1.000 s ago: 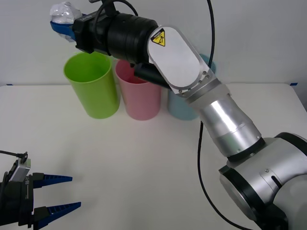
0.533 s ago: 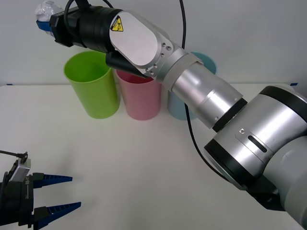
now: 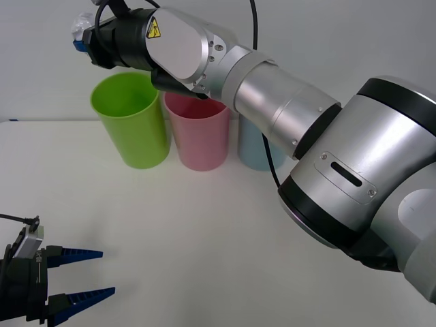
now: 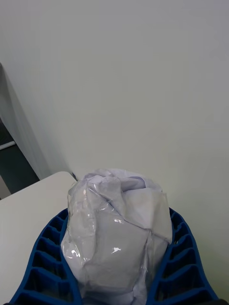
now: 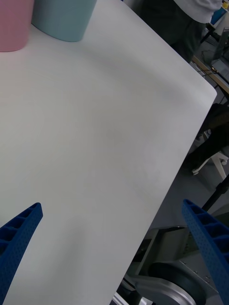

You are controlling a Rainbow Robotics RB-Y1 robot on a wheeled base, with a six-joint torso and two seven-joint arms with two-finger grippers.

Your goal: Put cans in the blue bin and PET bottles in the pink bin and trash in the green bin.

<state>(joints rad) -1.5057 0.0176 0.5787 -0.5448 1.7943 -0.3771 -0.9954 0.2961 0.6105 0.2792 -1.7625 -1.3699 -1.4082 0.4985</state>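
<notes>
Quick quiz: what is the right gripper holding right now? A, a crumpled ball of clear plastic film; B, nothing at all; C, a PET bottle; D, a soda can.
A: in the right wrist view the right gripper has its blue jaws shut around the trash, a wrinkly ball of clear film, and the front view shows it held up above and left of the green bin.
</notes>
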